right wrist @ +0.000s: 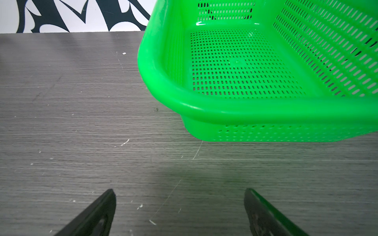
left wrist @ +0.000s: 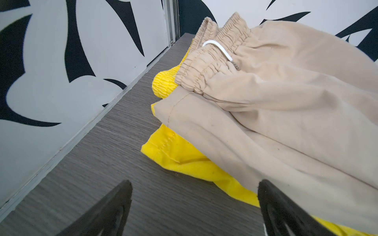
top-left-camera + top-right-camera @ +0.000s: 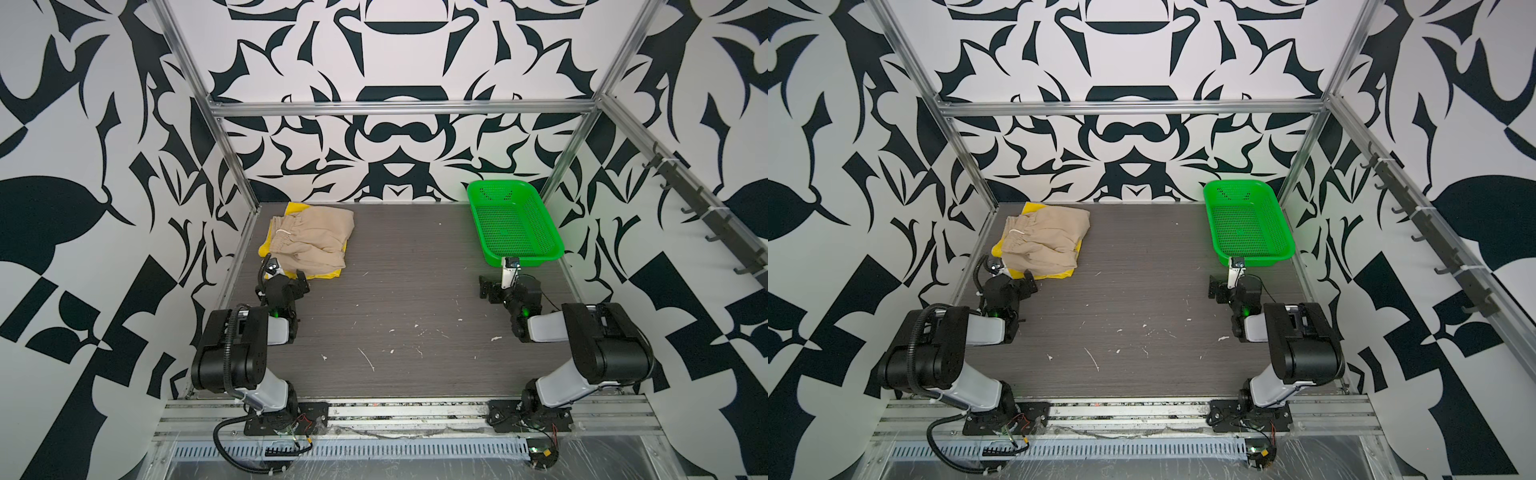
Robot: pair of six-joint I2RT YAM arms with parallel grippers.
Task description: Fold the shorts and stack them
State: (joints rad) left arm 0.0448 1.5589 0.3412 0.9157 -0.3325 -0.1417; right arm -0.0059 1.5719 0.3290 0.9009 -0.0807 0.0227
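Nearest the camera in both top views, the left arm and right arm rose from a rail at the near edge of the table. Farther back on the left, the beige shorts lay folded on top of the yellow shorts, and the pile rested near the back left corner. The left gripper hung just beside the pile's near edge, and the right gripper sat just in front of the green basket at the back right. From the left wrist, the left gripper stood wide apart with nothing between its fingers. One finger overlapped the beige shorts, though contact was unclear. A white drawstring curled over the gathered waistband. From the right wrist, the right gripper gaped wide over bare table, holding nothing, with the basket close ahead.
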